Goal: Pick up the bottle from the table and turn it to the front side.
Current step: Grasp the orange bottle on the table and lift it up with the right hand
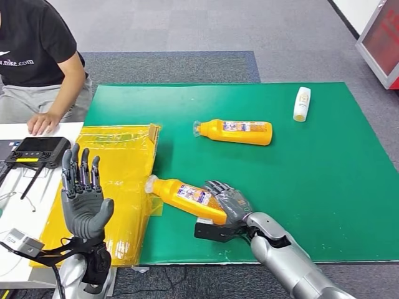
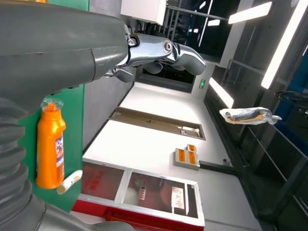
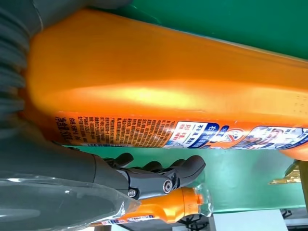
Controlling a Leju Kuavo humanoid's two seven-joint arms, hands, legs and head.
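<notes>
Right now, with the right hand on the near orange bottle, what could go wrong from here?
The right hand lies open against the near orange bottle at its base end, so the long neck side may sag or slip when lifted. The bottle's cap end lies at the edge of the yellow bag; turning it could drag or snag the plastic. The left hand is raised open over the bag, close enough to be bumped if the bottle swings that way.

At the upper left of the head view, a person's black shirt carries small white lettering reading "nike.com". The orange bottle in the right wrist view bears a label of dense printed text and a blue-and-white logo, too blurred to read.
</notes>
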